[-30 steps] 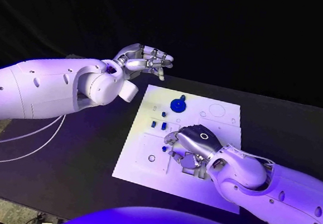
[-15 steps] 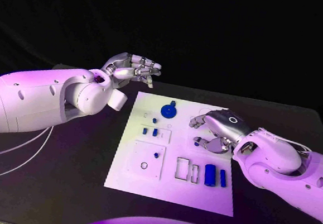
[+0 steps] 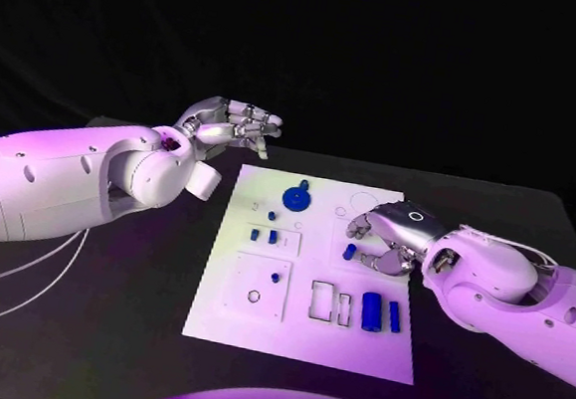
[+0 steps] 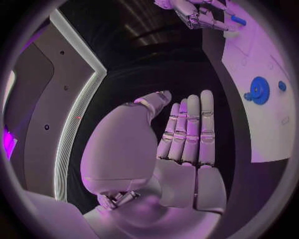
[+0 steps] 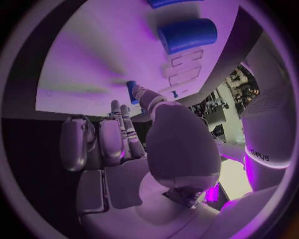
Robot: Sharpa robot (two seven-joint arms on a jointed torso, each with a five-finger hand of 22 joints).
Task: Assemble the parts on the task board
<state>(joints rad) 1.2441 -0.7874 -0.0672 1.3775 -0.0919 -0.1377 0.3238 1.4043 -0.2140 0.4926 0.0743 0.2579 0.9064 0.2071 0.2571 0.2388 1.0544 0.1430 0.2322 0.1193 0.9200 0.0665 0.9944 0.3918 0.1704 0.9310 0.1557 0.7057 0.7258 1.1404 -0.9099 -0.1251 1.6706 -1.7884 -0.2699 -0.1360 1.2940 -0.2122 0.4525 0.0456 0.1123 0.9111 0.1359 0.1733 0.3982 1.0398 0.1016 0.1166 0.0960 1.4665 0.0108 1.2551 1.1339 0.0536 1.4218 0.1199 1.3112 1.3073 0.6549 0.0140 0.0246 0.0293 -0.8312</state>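
The white task board (image 3: 300,344) lies in the middle of the black table (image 3: 95,333). The right hand (image 3: 387,236) hovers over the board's right side, thumb and fingers open around a small blue part (image 3: 350,251); the right wrist view shows that part (image 5: 132,91) at the thumb tip, standing on the board. The left hand (image 3: 229,123) is raised beyond the board's far left corner, over the table's far edge. It holds nothing, and in the left wrist view its fingers (image 4: 190,129) lie straight and side by side, with the thumb a little apart.

A blue gear (image 3: 295,198) sits near the board's far edge. Small blue pegs (image 3: 264,235) stand nearer, on the left half. A blue cylinder (image 3: 373,312) and a slimmer blue bar (image 3: 393,317) lie side by side near the right edge, just right of two empty rectangular slots (image 3: 322,301).
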